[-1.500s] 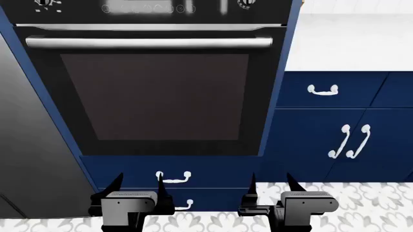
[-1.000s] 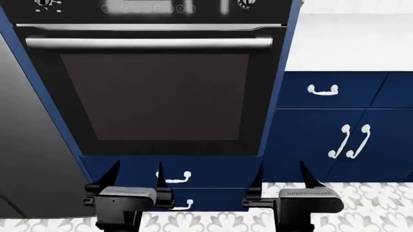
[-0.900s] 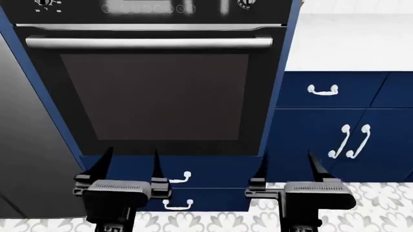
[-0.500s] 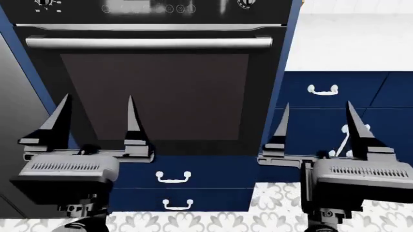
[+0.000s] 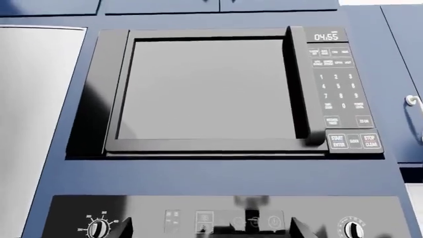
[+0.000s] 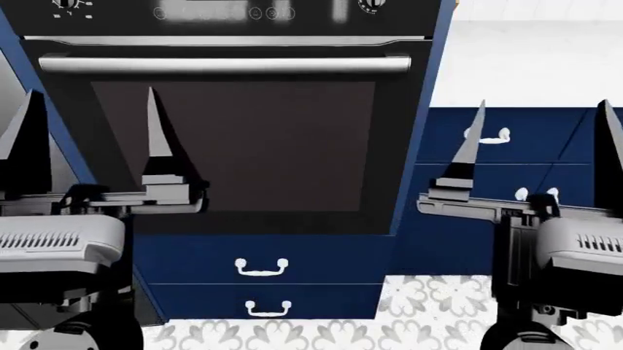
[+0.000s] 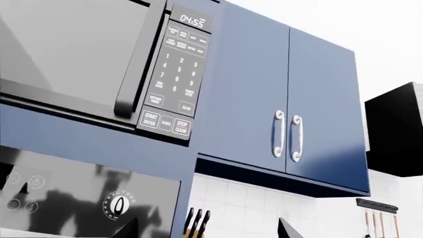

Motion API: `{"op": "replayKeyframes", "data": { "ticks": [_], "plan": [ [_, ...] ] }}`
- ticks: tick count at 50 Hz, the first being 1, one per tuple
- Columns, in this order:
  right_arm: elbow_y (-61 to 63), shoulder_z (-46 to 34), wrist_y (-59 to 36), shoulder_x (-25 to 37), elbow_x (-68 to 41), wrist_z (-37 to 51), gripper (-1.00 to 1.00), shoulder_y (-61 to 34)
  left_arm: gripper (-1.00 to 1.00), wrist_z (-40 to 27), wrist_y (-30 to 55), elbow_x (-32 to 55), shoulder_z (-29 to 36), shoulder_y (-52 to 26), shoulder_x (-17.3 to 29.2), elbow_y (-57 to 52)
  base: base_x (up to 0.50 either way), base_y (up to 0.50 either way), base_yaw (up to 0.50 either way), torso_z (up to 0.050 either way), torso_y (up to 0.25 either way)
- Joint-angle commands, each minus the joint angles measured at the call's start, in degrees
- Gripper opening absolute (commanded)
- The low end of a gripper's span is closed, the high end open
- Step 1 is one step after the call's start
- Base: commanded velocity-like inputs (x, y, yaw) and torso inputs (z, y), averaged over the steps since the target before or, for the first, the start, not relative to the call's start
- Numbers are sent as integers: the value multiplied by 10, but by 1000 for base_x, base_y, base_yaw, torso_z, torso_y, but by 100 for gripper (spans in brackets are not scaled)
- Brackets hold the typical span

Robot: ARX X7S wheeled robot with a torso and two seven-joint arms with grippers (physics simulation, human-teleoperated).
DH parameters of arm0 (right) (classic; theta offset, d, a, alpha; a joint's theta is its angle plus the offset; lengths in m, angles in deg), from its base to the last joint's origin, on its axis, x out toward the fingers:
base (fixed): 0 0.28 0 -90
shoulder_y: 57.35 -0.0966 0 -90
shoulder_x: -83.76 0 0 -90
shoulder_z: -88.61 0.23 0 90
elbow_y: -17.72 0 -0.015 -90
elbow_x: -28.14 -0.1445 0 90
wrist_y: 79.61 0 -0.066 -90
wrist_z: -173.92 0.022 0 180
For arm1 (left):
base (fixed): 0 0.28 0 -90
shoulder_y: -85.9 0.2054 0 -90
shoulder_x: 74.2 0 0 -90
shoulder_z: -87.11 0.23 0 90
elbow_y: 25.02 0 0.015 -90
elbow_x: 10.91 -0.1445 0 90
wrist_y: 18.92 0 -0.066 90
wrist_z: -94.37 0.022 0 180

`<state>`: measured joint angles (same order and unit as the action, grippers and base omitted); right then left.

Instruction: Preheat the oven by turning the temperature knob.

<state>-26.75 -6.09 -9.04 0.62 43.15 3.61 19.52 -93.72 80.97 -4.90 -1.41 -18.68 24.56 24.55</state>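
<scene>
Head view: both arms are raised in front of the oven [image 6: 233, 138], fingers pointing up. The left gripper [image 6: 87, 138] and right gripper [image 6: 540, 146] are both spread wide, holding nothing. Blue drawers [image 6: 261, 281] sit below the oven door.

Left wrist view: a microwave [image 5: 218, 94] sits above the oven panel; the temperature knob [image 5: 98, 229], ringed with numerals, is at one end.

Right wrist view: the dash-dialled knob [image 7: 119, 206] sits beneath the microwave keypad, beside blue cabinets [image 7: 284, 99].

Navy blue cabinets [image 6: 497, 186] with white handles [image 6: 486, 135] stand above a patterned tile floor [image 6: 428, 306]. A built-in microwave [image 5: 218, 94] sits beside upper cabinet doors [image 7: 284, 99]
</scene>
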Motion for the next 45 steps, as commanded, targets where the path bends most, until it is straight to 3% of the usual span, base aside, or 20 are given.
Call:
{"op": "replayKeyframes", "data": {
  "ticks": [1,12,41,45],
  "plan": [
    [13,0,7,9,-11,7,100,-6,100,-12,-8,1,-6,-7,7,-12,0,0,0,0,0],
    [45,3,17,17,-29,7,100,4,100,-20,-8,5,-11,-8,15,-27,0,42,0,0,0],
    [44,-6,15,30,-38,20,100,7,100,-34,-16,8,-3,-9,27,-27,0,497,0,0,0],
    [42,-9,11,30,-34,24,100,5,100,-36,-15,10,-4,-9,29,-29,0,102,0,0,0]
  ]
}}
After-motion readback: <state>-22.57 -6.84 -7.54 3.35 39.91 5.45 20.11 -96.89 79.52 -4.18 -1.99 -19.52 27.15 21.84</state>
